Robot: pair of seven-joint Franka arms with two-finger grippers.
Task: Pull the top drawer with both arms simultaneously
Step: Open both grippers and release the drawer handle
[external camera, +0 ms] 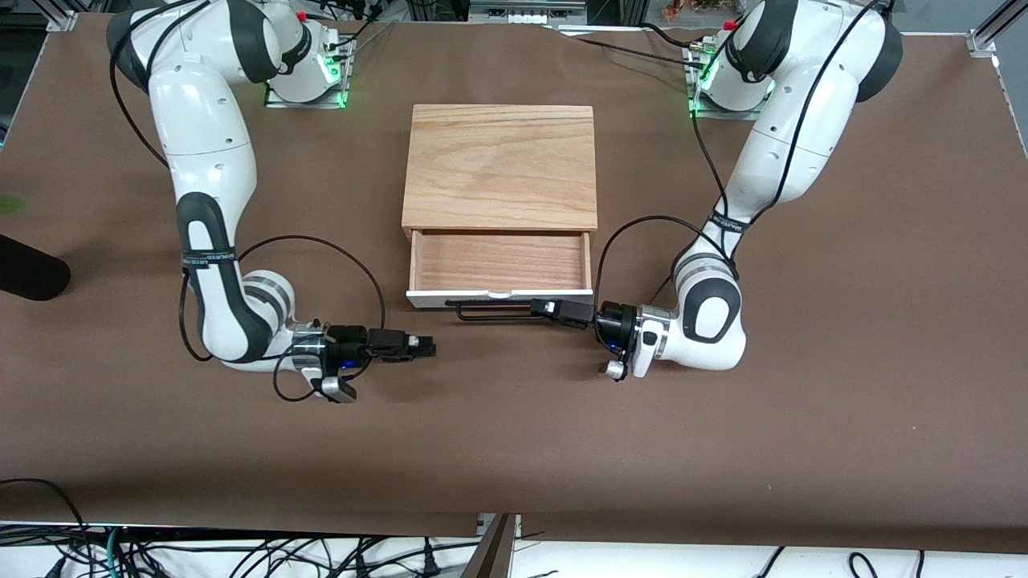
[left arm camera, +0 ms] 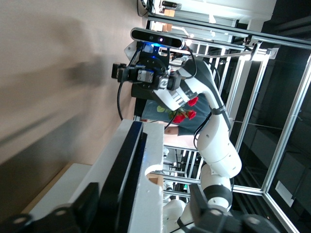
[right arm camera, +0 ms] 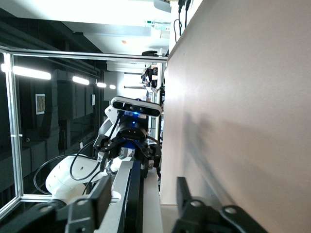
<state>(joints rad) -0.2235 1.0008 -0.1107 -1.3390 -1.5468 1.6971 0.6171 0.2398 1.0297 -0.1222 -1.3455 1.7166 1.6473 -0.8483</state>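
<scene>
Now, with the top drawer out, we back straight off, jaws spread: left gripper astride the handle — right gripper over the worktop, lower middle.

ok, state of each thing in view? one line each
top drawer: pulled open, wood interior bare
black bar handle: left gripper's end of it sits between that gripper's fingers
left gripper: at the handle, fingers open
right gripper: open, well above the table, clear of the handle
cabinet: nothing on top
</scene>
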